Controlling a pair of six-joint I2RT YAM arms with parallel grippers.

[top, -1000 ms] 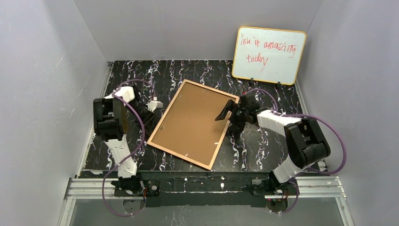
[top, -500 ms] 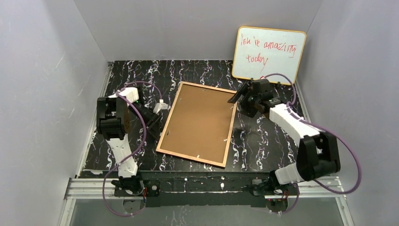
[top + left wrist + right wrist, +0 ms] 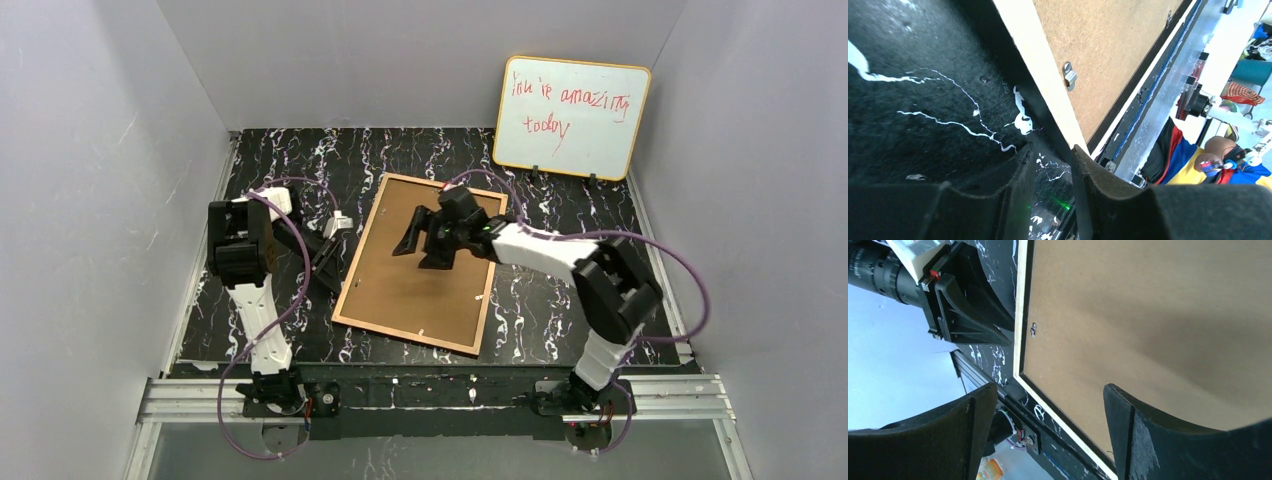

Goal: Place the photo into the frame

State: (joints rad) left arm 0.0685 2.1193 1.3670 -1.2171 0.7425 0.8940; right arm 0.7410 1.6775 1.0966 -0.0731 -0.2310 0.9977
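The frame (image 3: 405, 335) lies face down in the middle of the table, tan rim up, with a brown backing panel (image 3: 420, 295) filling it. The photo does not show in any view. My left gripper (image 3: 332, 258) sits low at the frame's left rail; in the left wrist view its fingers (image 3: 1053, 155) stand a little apart with only table between them, and the rail (image 3: 1043, 85) runs up to the right fingertip. My right gripper (image 3: 418, 255) hovers open over the backing panel (image 3: 1148, 315), and nothing is between its fingers (image 3: 1048, 390).
An orange-edged whiteboard (image 3: 570, 118) with red writing leans on the back wall at the right. A small metal turn clip (image 3: 1069, 75) sits on the backing by the left rail. Grey walls close in both sides of the black marbled table (image 3: 280, 170).
The frame turned on the table, its near end shifting right. My right arm went up toward the whiteboard, then swung left over the backing, its fingers narrowing slightly. The left gripper stayed by the left rail.
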